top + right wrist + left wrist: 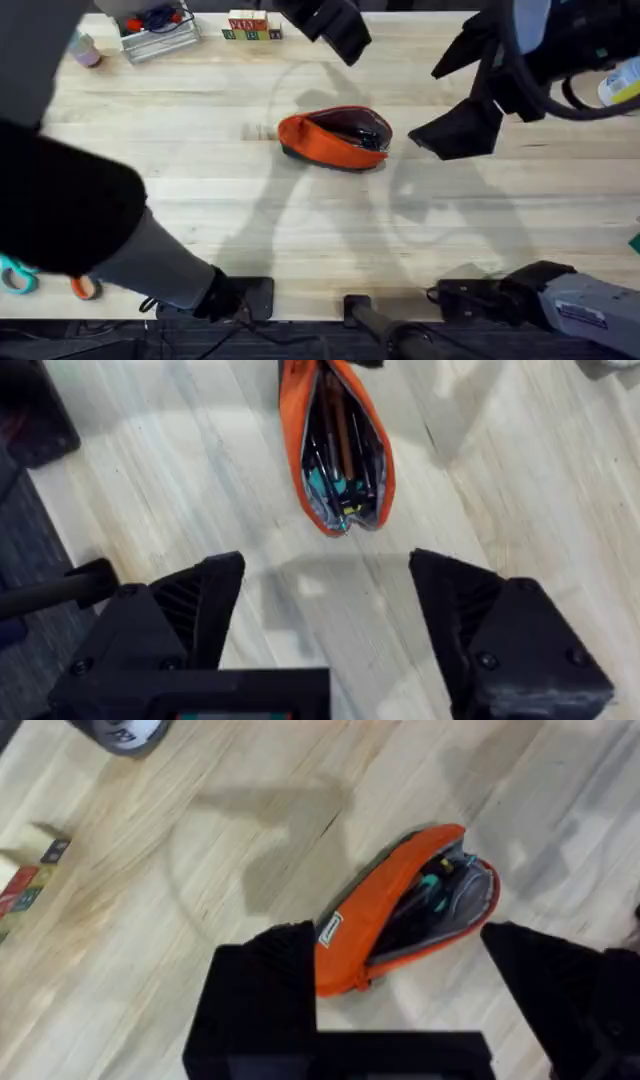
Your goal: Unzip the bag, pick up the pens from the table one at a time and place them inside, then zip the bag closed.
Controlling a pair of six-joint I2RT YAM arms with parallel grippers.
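Open bag (335, 138) on the table (200, 190), both grippers empty above it.

Nearest us, no loose pens lie on the bare wood around the bag, so we judge only zipping is left. The bag sits mid-table with its mouth gaping, and the pens (333, 435) show inside with something teal beside them. We expect soft, light fabric that slides and folds under a pull, so we would pin one end and take the zipper pull, whose place we cannot make out. Beyond the bag, our right gripper (325, 615) hangs with jaws spread wide, touching nothing. Our left gripper (400, 990) is likewise wide apart, holding nothing, past the bag's far side.
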